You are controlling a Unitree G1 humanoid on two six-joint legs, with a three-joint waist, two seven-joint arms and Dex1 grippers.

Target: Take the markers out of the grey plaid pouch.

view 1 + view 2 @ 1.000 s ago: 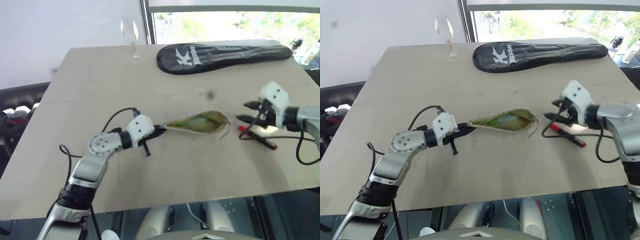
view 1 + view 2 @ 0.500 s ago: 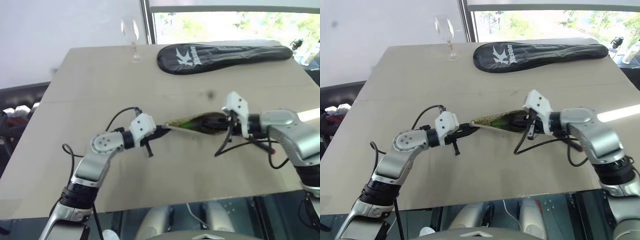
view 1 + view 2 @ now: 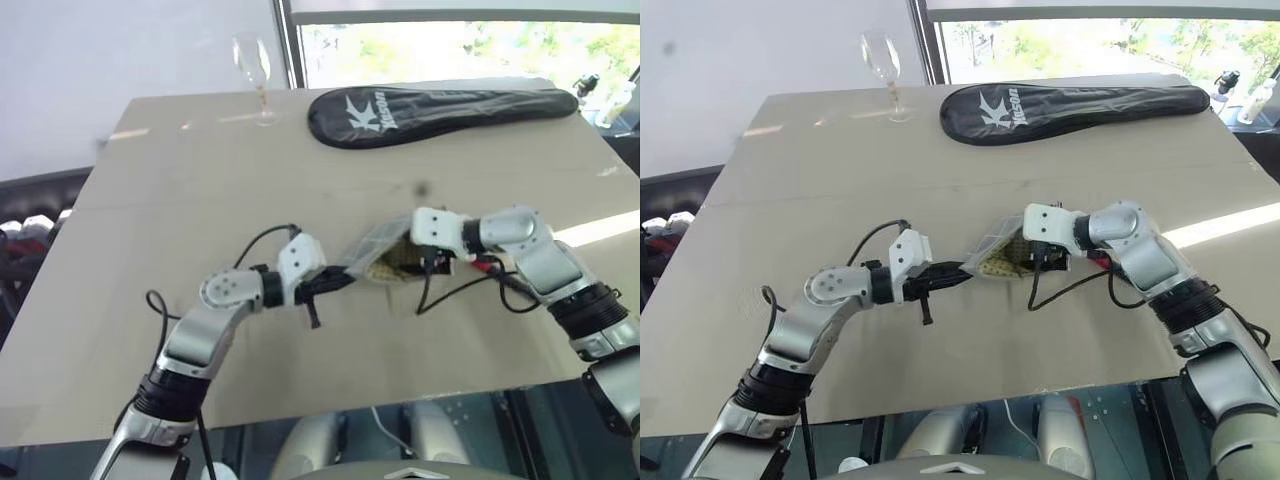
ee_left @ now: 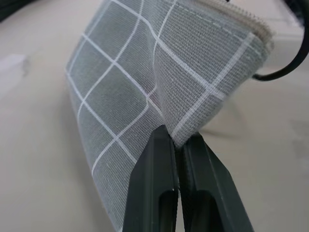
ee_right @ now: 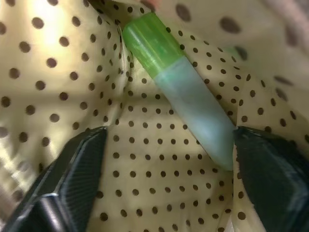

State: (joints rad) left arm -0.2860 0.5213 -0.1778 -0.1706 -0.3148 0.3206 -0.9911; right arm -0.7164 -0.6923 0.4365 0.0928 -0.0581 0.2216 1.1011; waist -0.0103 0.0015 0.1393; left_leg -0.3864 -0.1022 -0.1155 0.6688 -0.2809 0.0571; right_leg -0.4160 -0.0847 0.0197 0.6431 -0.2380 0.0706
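The grey plaid pouch (image 3: 378, 243) lies mid-table with its mouth gaping, showing yellowish dotted lining. My left gripper (image 4: 177, 137) is shut on a fold of the pouch's checked fabric at its left end (image 3: 958, 272). From the right, my right gripper (image 3: 405, 262) reaches into the mouth. In the right wrist view it (image 5: 169, 135) stands open inside the lining. The green-capped marker (image 5: 178, 87) with its pale barrel lies between and just past the fingers, untouched. A bit of the red marker (image 3: 488, 262) shows on the table behind the right wrist.
A long black racket cover (image 3: 440, 102) lies along the table's far edge. A wine glass (image 3: 252, 70) stands at the far left. Black cables loop beside both wrists. The near edge of the table (image 3: 300, 400) runs just below the arms.
My right gripper left the red marker at the right, swung left into the pouch mouth and opened. The left gripper kept its hold and the pouch mouth now gapes wider.
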